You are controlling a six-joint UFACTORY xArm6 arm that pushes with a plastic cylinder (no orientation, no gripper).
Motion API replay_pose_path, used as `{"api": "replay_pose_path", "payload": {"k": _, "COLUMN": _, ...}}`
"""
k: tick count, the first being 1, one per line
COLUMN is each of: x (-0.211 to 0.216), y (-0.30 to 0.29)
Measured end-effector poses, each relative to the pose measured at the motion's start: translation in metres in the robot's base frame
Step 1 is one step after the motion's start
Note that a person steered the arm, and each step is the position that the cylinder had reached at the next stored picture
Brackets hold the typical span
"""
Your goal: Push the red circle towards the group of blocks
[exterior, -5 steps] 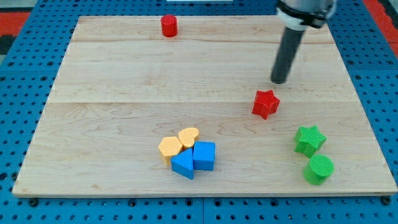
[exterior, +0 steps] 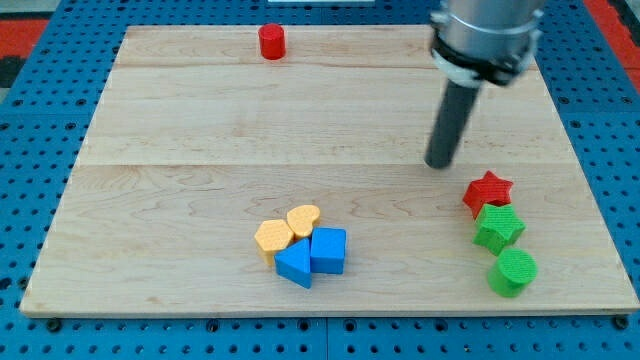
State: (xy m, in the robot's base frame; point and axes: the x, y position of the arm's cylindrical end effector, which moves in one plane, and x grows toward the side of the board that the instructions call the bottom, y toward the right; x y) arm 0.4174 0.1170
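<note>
The small red circle block [exterior: 271,42] sits near the view's top edge of the pale wooden board [exterior: 180,150], a little left of centre, alone and well apart from everything else. Nothing touches it.

The target group looks like the cluster near the view's bottom centre: an orange hexagon-like block [exterior: 272,237] and an orange heart-like block [exterior: 303,219] touch a blue cube [exterior: 328,250] and a blue triangular block [exterior: 294,264], all packed tight.

The tool is a plain dark rod, with no jaws to open or close, and it holds nothing. The tip [exterior: 440,163] rests on bare board at the view's right. It is just up and left of the red star block [exterior: 487,192] with a small gap between them. The red star is touching, or very nearly touching, the green star block [exterior: 498,226]. A green circle block [exterior: 514,271] sits just below that.

My read on the step: the approach to the red circle has not started. The tip is far from it, on the wrong side of the board and below it.

For the next move, the tip needs to travel up and to the view's left and get behind the red circle on its top side. There is little board above the circle, so the room there is tight. Then it should push down the view, angled slightly right, toward the orange and blue cluster. The contact should be centred on the circle, because a round block will likely slip sideways off an off-centre push. The route across the middle of the board has no blocks in it.
</note>
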Motion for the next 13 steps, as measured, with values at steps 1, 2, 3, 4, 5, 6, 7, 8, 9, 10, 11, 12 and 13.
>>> {"api": "replay_pose_path", "payload": {"k": 1, "x": -0.021, "y": -0.112}}
{"api": "replay_pose_path", "payload": {"k": 2, "x": -0.068, "y": -0.228}}
{"api": "replay_pose_path", "payload": {"k": 3, "x": -0.138, "y": -0.239}}
{"api": "replay_pose_path", "payload": {"k": 4, "x": -0.174, "y": -0.239}}
{"api": "replay_pose_path", "payload": {"k": 5, "x": -0.197, "y": -0.218}}
{"api": "replay_pose_path", "payload": {"k": 6, "x": -0.189, "y": -0.171}}
{"api": "replay_pose_path", "payload": {"k": 7, "x": -0.222, "y": -0.161}}
{"api": "replay_pose_path", "payload": {"k": 8, "x": -0.208, "y": -0.137}}
{"api": "replay_pose_path", "payload": {"k": 9, "x": -0.147, "y": -0.104}}
{"api": "replay_pose_path", "payload": {"k": 10, "x": -0.129, "y": -0.101}}
{"api": "replay_pose_path", "payload": {"k": 11, "x": -0.066, "y": -0.051}}
{"api": "replay_pose_path", "payload": {"k": 12, "x": -0.02, "y": 0.022}}
{"api": "replay_pose_path", "payload": {"k": 13, "x": 0.015, "y": 0.036}}
